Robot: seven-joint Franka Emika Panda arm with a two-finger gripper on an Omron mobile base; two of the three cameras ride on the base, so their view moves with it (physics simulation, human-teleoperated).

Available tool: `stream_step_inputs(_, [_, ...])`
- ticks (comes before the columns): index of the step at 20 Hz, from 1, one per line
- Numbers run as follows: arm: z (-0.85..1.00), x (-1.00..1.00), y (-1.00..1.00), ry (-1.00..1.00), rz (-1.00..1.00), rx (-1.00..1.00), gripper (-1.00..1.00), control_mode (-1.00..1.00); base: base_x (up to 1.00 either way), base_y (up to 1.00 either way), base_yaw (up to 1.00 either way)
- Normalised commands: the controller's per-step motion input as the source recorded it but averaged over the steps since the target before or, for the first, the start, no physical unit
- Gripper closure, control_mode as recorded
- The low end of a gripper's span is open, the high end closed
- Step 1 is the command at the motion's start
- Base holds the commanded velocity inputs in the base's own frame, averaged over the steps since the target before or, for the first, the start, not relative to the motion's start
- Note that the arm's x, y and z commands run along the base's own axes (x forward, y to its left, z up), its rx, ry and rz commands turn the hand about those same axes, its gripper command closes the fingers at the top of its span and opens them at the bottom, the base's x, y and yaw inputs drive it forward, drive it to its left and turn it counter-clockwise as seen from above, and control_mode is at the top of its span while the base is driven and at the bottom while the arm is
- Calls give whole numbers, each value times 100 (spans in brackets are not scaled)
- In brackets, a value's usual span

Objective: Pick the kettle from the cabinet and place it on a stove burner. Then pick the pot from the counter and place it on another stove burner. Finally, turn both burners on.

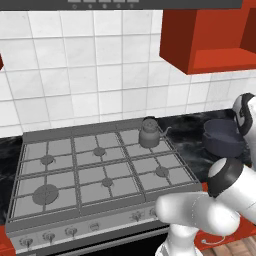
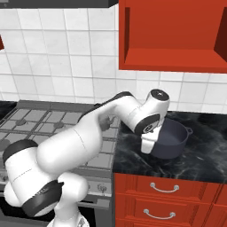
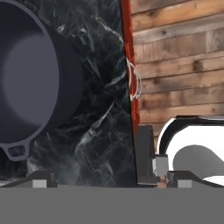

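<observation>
The small grey kettle (image 1: 148,132) stands on the back right burner of the stove (image 1: 60,200). The wide dark blue-grey pot (image 2: 172,138) rests without a lid on the black marble counter (image 2: 201,157), right of the stove. My gripper (image 2: 148,149) hangs just beside the pot's left rim, pointing down at the counter. In the hand view the pot (image 3: 30,83) lies to the left with one loop handle (image 3: 16,151) near my fingertips, and my gripper (image 3: 109,181) is open with only bare counter (image 3: 100,109) between the tips. The red cabinet niche (image 2: 173,40) above holds nothing.
A row of knobs (image 1: 70,231) runs along the stove's front edge. Red drawers with silver handles (image 2: 164,188) sit under the counter. A white tiled wall (image 1: 90,65) stands behind the stove. The wooden floor (image 3: 183,65) shows beyond the counter's front edge.
</observation>
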Motion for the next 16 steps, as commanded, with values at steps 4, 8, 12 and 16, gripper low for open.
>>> stream_step_inputs(4, [-29, 30, -20, -1, 4, -3, -100, -100, 0, 0, 0])
stream_step_inputs(8, [-30, 26, -20, 0, 0, -3, -100, -100, 0, 0, 0])
stream_step_inputs(12, [-27, 21, -20, 0, 0, -2, -100, -100, 0, 0, 0])
stream_step_inputs(16, [-20, 21, -20, 0, 0, 0, -100, -100, 0, 0, 0])
